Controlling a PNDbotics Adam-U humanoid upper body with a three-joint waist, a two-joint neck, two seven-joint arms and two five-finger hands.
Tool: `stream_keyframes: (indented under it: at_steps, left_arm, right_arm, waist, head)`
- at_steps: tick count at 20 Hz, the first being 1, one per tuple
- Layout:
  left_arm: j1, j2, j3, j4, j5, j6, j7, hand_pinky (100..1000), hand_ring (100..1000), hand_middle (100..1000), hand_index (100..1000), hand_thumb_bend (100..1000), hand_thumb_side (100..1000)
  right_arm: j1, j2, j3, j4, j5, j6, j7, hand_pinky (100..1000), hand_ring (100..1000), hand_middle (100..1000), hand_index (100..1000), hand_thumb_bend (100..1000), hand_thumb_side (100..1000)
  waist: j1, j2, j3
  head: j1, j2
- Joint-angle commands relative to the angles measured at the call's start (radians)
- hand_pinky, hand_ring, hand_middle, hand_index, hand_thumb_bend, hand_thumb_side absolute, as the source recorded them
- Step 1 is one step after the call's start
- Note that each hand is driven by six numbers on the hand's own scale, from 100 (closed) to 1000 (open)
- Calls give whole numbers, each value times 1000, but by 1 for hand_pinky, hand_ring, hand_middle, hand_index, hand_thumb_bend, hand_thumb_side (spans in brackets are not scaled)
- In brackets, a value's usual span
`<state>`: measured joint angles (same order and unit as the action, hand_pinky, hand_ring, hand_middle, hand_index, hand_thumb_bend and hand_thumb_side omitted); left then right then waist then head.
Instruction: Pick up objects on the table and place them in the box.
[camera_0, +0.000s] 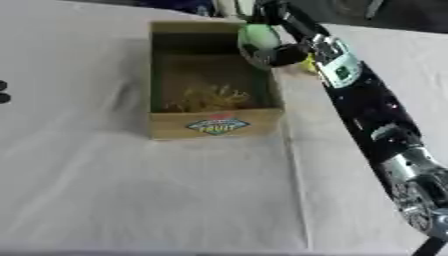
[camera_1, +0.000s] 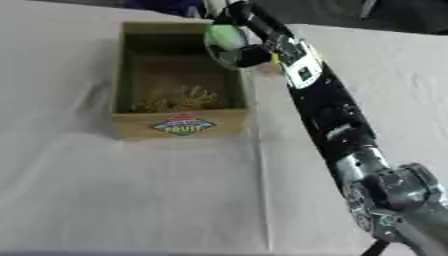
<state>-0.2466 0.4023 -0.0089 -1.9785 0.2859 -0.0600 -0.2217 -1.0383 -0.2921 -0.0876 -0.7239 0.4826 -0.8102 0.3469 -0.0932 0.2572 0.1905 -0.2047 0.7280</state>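
Something pale green and rounded sits in the curled fingers of the robot's right hand (camera_0: 273, 52) just above the far right corner of the cardboard box (camera_0: 214, 125), over its rim and not yet inside. From its smooth skin and even shape it is probably a light, stiff model fruit, likely slippery, so a wrap around its widest part, as the fingers appear to have now, looks safer than a pinch at either end; a short drop into the box should do it no harm. The box stands open on the white-covered worktop (camera_0: 131, 200), its front wall bearing a label that reads "FRUIT", and a tuft of yellowish straw-like filling (camera_0: 208, 98) lies on its floor near the front wall, which would soften a landing. A small yellow thing (camera_0: 308, 64) shows just right of the box, beside the hand; most of it is hidden by the wrist, so what it is cannot be told. The arm runs from the box's right corner down to the lower right of the view, covering much of the worktop on that side. A dark shape (camera_0: 3, 92) is cut off well left of the box; whether it belongs to the left hand cannot be told.
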Motion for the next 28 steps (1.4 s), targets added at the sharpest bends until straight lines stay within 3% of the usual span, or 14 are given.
stream_keyframes:
  at_steps: [1, 6, 8, 9, 10, 11, 12, 13, 14, 17, 28]
  left_arm:
    - [-11, 4, 1, -22, 3, 3, -4, 711, 710, 637, 811, 100, 412]
    - [-14, 1, -2, -22, 0, 10, -6, 711, 710, 637, 811, 100, 416]
    - [-15, 1, -2, -22, 0, 12, -7, 711, 710, 637, 811, 100, 416]
    - [-15, 1, -2, -22, -1, 12, -7, 711, 710, 637, 811, 100, 417]
    - [-16, 0, -3, -21, -1, 13, -7, 711, 710, 637, 811, 100, 417]
    - [-16, 0, -3, -21, -1, 14, -7, 711, 710, 637, 811, 100, 418]
    - [-16, 0, -3, -21, -1, 15, -6, 711, 710, 637, 811, 100, 418]
    - [-16, 1, -2, -21, -1, 15, -6, 711, 710, 637, 811, 100, 417]
    - [-16, 1, -2, -21, -1, 15, -5, 711, 710, 637, 811, 100, 418]
    - [-15, 2, -1, -21, -1, 16, -3, 710, 711, 637, 811, 100, 418]
    - [-9, 5, 3, -21, -2, 16, 2, 710, 711, 636, 812, 100, 416]
  right_arm:
    - [-13, 25, 14, -16, 55, -97, 77, 523, 497, 469, 521, 100, 100]
    - [-13, 64, 50, -90, 103, -97, 54, 529, 502, 486, 545, 100, 100]
    - [-11, 76, 73, -131, 114, -97, 61, 562, 563, 577, 648, 100, 100]
    - [-11, 79, 84, -150, 120, -97, 70, 622, 682, 716, 760, 187, 100]
    - [-10, 82, 95, -167, 125, -97, 84, 662, 751, 771, 796, 215, 100]
    - [-9, 83, 103, -183, 128, -97, 97, 763, 878, 846, 851, 310, 196]
    - [-8, 84, 107, -197, 128, -97, 108, 776, 891, 852, 856, 322, 209]
    - [-7, 83, 108, -208, 125, -97, 117, 862, 974, 890, 889, 417, 302]
    - [-5, 81, 106, -218, 122, -97, 124, 885, 993, 903, 900, 449, 323]
    - [-1, 70, 93, -234, 113, -97, 126, 944, 1000, 955, 942, 508, 383]
    - [11, 11, 65, -225, 126, -97, 77, 952, 1000, 984, 960, 547, 415]
  waist:
    - [9, -11, -2]
    - [8, -8, -6]
    - [6, -8, -8]
    - [6, -8, -8]
    - [5, -8, -9]
    - [5, -8, -10]
    - [5, -8, -12]
    - [5, -8, -13]
    - [4, -9, -15]
    - [4, -11, -20]
    - [4, -18, -34]
  head:
    - [-4, -5]
    - [-5, -1]
    - [-5, 1]
    - [-5, 1]
    - [-4, 1]
    - [-3, 1]
    - [-2, 1]
    - [-1, 2]
    - [0, 2]
    - [2, 2]
    - [12, 4]
